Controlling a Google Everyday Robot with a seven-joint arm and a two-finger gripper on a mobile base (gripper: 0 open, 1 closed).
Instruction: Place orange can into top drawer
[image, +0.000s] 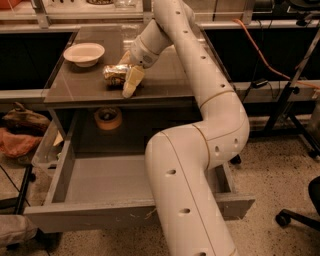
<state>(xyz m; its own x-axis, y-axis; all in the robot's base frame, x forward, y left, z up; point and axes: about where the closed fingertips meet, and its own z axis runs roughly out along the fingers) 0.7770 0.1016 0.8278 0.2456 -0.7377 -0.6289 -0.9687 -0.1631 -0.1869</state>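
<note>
Gripper (128, 84): hanging tip-down over the tabletop, overlapping the right end of the can; it is partly open, but I cannot tell whether it is closing or clamped.
Orange can (114, 75): lying on its side near the middle of the dark table (75, 85), with the gripper at its 3 o'clock.
White bowl (84, 53): sitting on the same top at the can's 10 o'clock, near it but apart.
Top drawer (95, 215): standing pulled open below the table, at the can's 6 o'clock, its grey floor showing.
Tape roll (108, 118): resting under the tabletop, between can and drawer floor.
Arm (200, 100): rising in front of the drawer's right part and bending back toward 11 o'clock.
</note>
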